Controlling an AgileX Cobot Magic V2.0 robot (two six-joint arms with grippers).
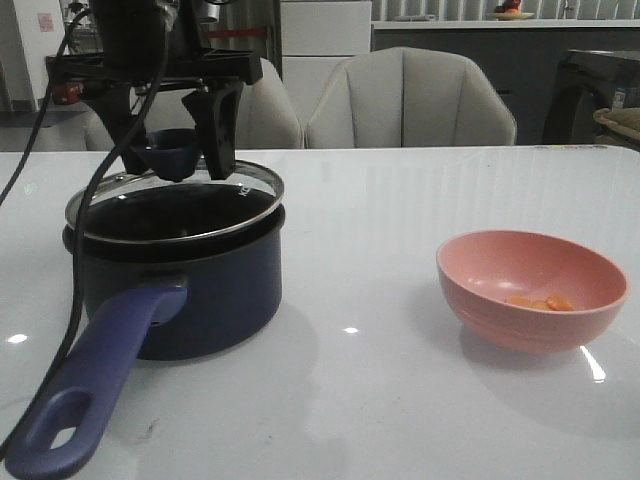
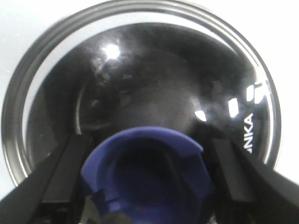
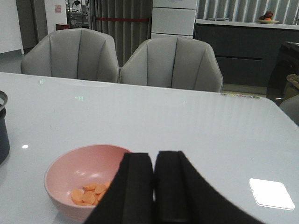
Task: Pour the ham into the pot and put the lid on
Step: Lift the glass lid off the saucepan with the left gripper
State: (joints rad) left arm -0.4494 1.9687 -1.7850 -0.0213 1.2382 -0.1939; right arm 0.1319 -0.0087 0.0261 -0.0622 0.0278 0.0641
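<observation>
The dark navy pot [image 1: 210, 290] stands at the left of the table, its purple-blue handle [image 1: 100, 380] pointing toward me. The glass lid [image 1: 215, 195] sits tilted at the pot's rim. My left gripper [image 1: 172, 150] is shut on the lid's blue knob [image 1: 165, 155]. In the left wrist view the knob [image 2: 145, 158] fills the gap between my fingers [image 2: 67, 172], over the lid [image 2: 140, 84]. The ham [image 1: 545, 301] lies in the pink bowl [image 1: 530, 290] at the right. My right gripper [image 3: 154, 156] is shut and empty, just beside the bowl [image 3: 74, 168] and ham [image 3: 88, 193].
A black cable [image 1: 80, 250] hangs down past the pot's left side. Two grey chairs [image 1: 410, 100] stand behind the table's far edge. The pot's edge shows in the right wrist view [image 3: 2, 135]. White tabletop [image 1: 360, 250] lies between pot and bowl.
</observation>
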